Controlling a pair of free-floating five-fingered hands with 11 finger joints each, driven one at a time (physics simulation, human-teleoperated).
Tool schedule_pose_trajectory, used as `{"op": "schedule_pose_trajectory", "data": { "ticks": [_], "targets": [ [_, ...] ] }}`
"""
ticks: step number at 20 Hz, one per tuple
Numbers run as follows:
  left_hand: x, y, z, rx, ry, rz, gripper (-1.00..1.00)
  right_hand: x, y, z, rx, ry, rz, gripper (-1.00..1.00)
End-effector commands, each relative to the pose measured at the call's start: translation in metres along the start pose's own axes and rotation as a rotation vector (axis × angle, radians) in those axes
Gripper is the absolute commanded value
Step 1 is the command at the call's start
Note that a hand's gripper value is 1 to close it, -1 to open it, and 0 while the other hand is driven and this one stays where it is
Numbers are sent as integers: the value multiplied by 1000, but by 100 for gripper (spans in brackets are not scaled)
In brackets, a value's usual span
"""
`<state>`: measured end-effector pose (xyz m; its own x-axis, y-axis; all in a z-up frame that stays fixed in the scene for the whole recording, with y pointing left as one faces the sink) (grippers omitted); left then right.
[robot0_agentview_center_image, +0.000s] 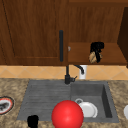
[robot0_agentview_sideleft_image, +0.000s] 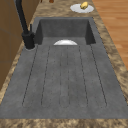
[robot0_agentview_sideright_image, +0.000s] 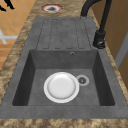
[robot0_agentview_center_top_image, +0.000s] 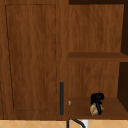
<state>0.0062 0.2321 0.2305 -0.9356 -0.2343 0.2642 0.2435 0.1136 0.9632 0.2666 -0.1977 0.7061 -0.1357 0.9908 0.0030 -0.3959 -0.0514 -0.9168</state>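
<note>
My right hand (robot0_agentview_center_image: 97, 47) is inside the open right half of the wall cabinet, just above its lower shelf (robot0_agentview_center_image: 112, 56). Its fingers curl down round a tan, rounded object (robot0_agentview_center_image: 93, 58). In the upper view the same hand (robot0_agentview_center_top_image: 97, 99) holds that tan object (robot0_agentview_center_top_image: 93, 109) over the shelf (robot0_agentview_center_top_image: 112, 107). My left hand (robot0_agentview_center_image: 32, 121) hangs low at the sink's front left corner, by the draining board (robot0_agentview_center_image: 45, 97). A large red ball (robot0_agentview_center_image: 67, 114) shows in front of the sink in the front view.
The cabinet's left door (robot0_agentview_center_image: 32, 30) is closed, its bar handle (robot0_agentview_center_image: 61, 45) near the black faucet (robot0_agentview_center_image: 67, 76). A white plate (robot0_agentview_sideright_image: 61, 87) lies in the basin. A red-rimmed plate (robot0_agentview_center_image: 5, 105) sits on the left counter, and another plate with yellow food (robot0_agentview_sideleft_image: 82, 7) on the right. A white strip shows behind the faucet.
</note>
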Motion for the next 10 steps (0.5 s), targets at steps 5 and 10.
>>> {"op": "schedule_pose_trajectory", "data": {
  "ticks": [5, 10],
  "targets": [
    [0, 0, 0, 0, 0, 0, 0, -6, 28, 59, 23, -21, -47, 100],
    [0, 0, 0, 0, 0, 0, 0, -7, 62, 89, 21, -9, -21, 100]
  ]
}}
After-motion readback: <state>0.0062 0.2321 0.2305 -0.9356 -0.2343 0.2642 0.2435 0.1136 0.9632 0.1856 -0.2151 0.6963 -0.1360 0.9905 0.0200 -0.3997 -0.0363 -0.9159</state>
